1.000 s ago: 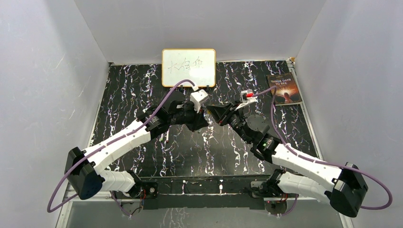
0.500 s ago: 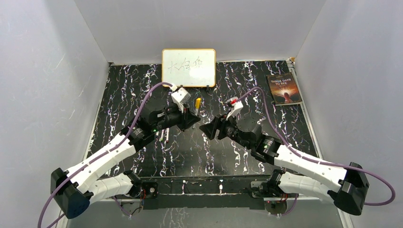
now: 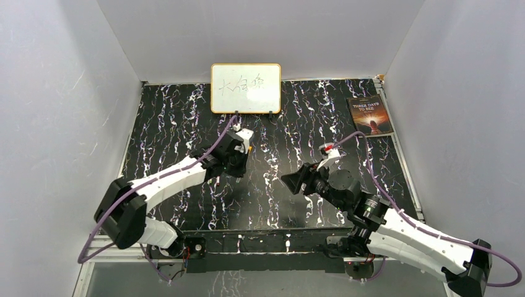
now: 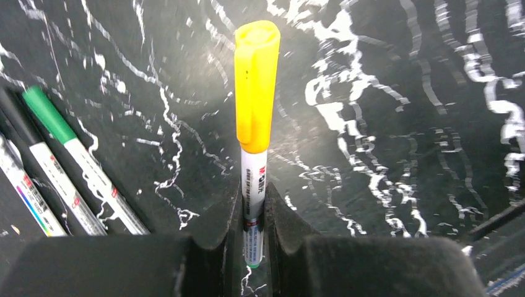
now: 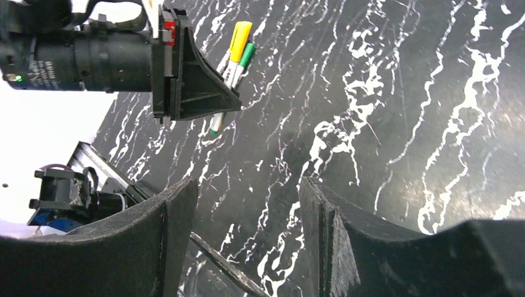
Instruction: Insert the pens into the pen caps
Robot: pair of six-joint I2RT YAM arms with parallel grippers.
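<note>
Thin whitish marker pen (image 4: pixel 252 179), glossy yellow plastic cap (image 4: pixel 256 80) fitted, clenched by left gripper (image 4: pixel 252 204); right gripper (image 5: pixel 247 185) released, jaws spread

**Left arm** (image 3: pixel 167 180): base at the near edge of the table. Elbow raised and swung out to the left. White forearm reaches in toward the table's middle, left of centre.

**Left gripper** (image 3: pixel 238 159): tilted down toward the surface. Jaws pressed close on the barrel of a yellow-capped pen (image 4: pixel 254 139), with one dark finger (image 4: pixel 216 238) on each side.

**Right arm** (image 3: pixel 405 232): base at the near edge. Upper link lies low toward the near right corner. Forearm angles back in toward the middle.

**Right gripper** (image 3: pixel 292 180): points left, above the surface. Jaws stand wide apart, black fingers (image 5: pixel 170 216) spread. Well apart from the left gripper.
</note>
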